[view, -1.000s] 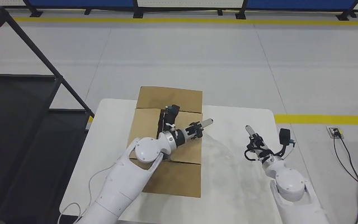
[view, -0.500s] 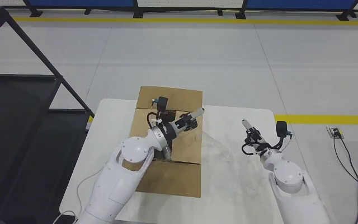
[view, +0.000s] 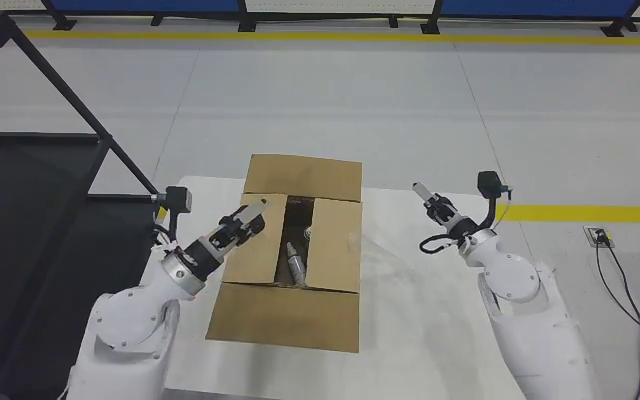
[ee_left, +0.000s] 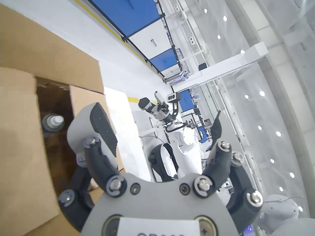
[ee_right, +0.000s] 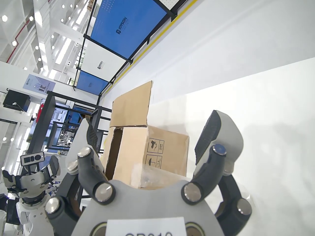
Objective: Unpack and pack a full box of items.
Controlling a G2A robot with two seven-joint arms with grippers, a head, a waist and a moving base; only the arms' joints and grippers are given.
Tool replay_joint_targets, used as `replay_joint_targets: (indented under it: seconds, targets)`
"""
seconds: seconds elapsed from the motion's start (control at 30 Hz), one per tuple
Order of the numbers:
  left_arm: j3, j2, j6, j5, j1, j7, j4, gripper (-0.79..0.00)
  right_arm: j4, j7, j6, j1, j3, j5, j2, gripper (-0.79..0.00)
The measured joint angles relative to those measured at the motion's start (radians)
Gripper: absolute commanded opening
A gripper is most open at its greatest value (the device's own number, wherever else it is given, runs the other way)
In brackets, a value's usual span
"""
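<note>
Step in hand: early unpacking, by my read. The brown cardboard box [view: 285,318] is only part open and its goods are still inside.
Box position: mid white table [view: 430,330], between the two arms.
Flaps: far flap [view: 303,175] folded back and near flap [view: 285,320] folded out toward the robot. Left flap [view: 255,242] and right flap [view: 333,245] still lie over part of the mouth, with a dark gap between them.
Box axis: the long side runs from the robot's edge of the table to the far edge, turned slightly off square. The mouth faces up.
Inside: a grey bottle with a white cap [view: 295,262] shows in the gap.
Bottle axis: from above its length runs roughly near to far, cap toward the far side. Whether it stands upright or leans, I can't tell.
Left gripper [view: 218,208]: jaws spread wide, gripping nothing. One fingertip [view: 258,208] is right at the left flap's far corner; contact can't be judged.
Right gripper [view: 457,190]: over the table well to the right of the box, jaws wide apart and empty, aimed at the box's side.
Next move calls for: pushing the two side flaps clear of the mouth, I'd judge. After that, a straight drop into the gap, jaws lined across the bottle's neck.
</note>
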Motion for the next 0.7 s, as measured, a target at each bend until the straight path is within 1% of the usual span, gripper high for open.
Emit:
replay_joint_targets:
  seconds: [0.1, 0.23, 0.4, 0.5, 0.6, 0.7]
  targets:
    - [-0.103, 0.013, 0.009, 0.004, 0.105, -0.028, -0.051, 0.000, -0.001, -0.001, 0.000, -0.001, 0.000, 0.001, 0.000, 0.000]
    - [-0.181, 0.023, 0.020, 0.019, 0.201, -0.050, -0.090, 0.000, -0.001, -0.001, 0.000, -0.001, 0.000, 0.001, 0.000, 0.000]
    - [-0.181, 0.024, 0.021, 0.020, 0.203, -0.051, -0.090, 0.000, 0.009, 0.013, -0.011, -0.003, -0.011, 0.020, -0.003, 0.000]
    - [-0.178, 0.024, 0.021, 0.016, 0.205, -0.053, -0.089, 0.000, 0.069, 0.024, -0.024, 0.037, -0.040, 0.065, -0.009, 0.000]
    - [-0.177, 0.029, 0.034, 0.004, 0.219, -0.097, -0.068, 0.000, 0.149, 0.045, -0.084, 0.093, -0.069, 0.118, -0.017, 0.000]
    - [-0.212, 0.039, 0.064, -0.038, 0.234, -0.178, -0.019, 0.000, 0.255, 0.054, -0.155, 0.161, -0.090, 0.176, -0.026, 0.000]
